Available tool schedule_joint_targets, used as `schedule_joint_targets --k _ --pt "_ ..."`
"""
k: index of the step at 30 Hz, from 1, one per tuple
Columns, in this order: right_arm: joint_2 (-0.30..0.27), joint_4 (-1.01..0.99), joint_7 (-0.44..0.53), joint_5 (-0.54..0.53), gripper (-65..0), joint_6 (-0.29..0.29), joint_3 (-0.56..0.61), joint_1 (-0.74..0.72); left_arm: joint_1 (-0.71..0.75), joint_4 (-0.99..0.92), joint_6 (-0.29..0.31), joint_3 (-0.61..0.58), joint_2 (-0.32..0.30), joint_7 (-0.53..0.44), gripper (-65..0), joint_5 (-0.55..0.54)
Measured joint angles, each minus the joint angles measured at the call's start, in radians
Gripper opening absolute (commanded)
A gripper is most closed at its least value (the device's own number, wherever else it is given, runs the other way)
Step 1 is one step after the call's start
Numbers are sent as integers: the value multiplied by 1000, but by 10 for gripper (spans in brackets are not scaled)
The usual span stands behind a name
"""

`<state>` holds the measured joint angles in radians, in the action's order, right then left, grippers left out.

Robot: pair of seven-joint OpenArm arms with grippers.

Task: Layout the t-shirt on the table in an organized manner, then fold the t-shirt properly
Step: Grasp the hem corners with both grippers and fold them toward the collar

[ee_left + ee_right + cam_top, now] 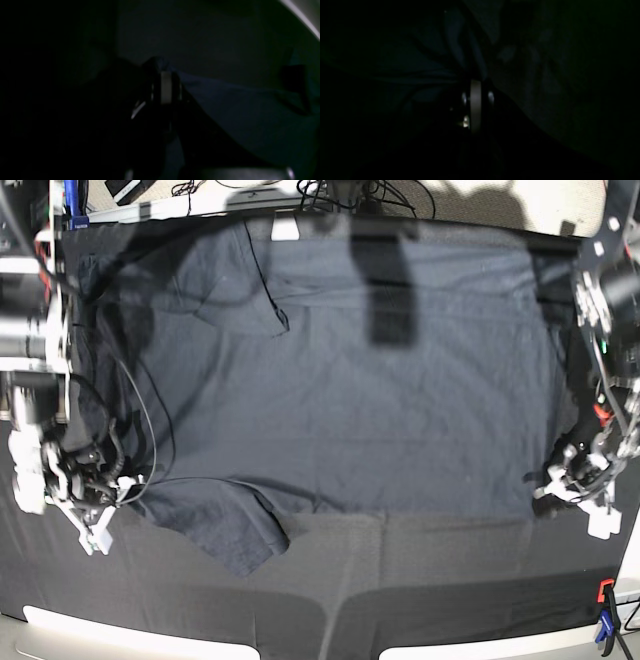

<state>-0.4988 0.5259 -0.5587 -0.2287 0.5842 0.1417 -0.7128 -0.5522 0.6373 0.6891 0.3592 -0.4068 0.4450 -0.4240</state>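
- Black creased cloth covers the table (450, 580), whose pale edge shows along the near side of the t-shirt; cables and clutter lie beyond the far edge.
- We see the t-shirt (340, 400) spread wide across the table's middle, with one sleeve (235, 540) pointing toward the near edge and the collar end lying toward the right gripper.
- Near of the t-shirt's side, a broad strip of bare cloth runs to the table edge; a red and blue clamp (604, 620) stands at the near corner on the left arm's side.
- We find the right gripper (98, 532) at the t-shirt's edge beside that sleeve, and the left gripper (580, 498) at the opposite edge of the t-shirt.
- Both wrist views are very dark. The left wrist view shows the left gripper (162, 71) clenched with shirt fabric at its tip; the right wrist view shows the right gripper (475, 81) closed on gathered folds of the t-shirt.
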Motion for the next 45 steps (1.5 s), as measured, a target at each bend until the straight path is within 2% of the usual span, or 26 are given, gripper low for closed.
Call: schedule_joint_targets --k 5,8,10,19,24,28,34,38,41,42,43,45 --pt "-17 218 -26 -6 -650 2 -13 138 136 195 -10 0 0 3 -650 -4" --pt "-7 370 -38 -8 -650 3 -74 234 207 287 -60 0 3 4 -650 -31" --pt "-3 474 -50 -35 -650 3 -142 306 248 344 -61 18 8 9 -650 -41" --pt "-1 863 -80 -128 -650 17 -433 608 391 541 -45 217 47 76 -650 -158" --pt "0 1040 -98 -184 -650 27 -523 771 480 594 -4 251 52 95 -650 -199" --pt "4 1159 -106 -220 -650 27 -581 887 546 624 -5 263 52 92 -650 -201" --pt "93 1240 -116 -222 -650 31 -698 1004 640 692 -4 263 52 98 -650 -200" --pt "149 1241 -127 -217 -650 75 -756 1057 666 713 -3 263 52 93 -650 -200" --pt "167 1241 -243 -217 -642 75 -765 1073 682 713 -3 263 52 110 -650 -168" --pt "169 1241 -291 -220 -609 75 -765 1073 682 713 -3 263 52 144 -650 -150" --pt "169 1241 -337 -219 -566 75 -765 1072 681 713 -4 263 52 175 -613 -138" --pt "166 1241 -367 -213 -472 74 -766 1070 679 712 -5 263 51 215 -473 -126"
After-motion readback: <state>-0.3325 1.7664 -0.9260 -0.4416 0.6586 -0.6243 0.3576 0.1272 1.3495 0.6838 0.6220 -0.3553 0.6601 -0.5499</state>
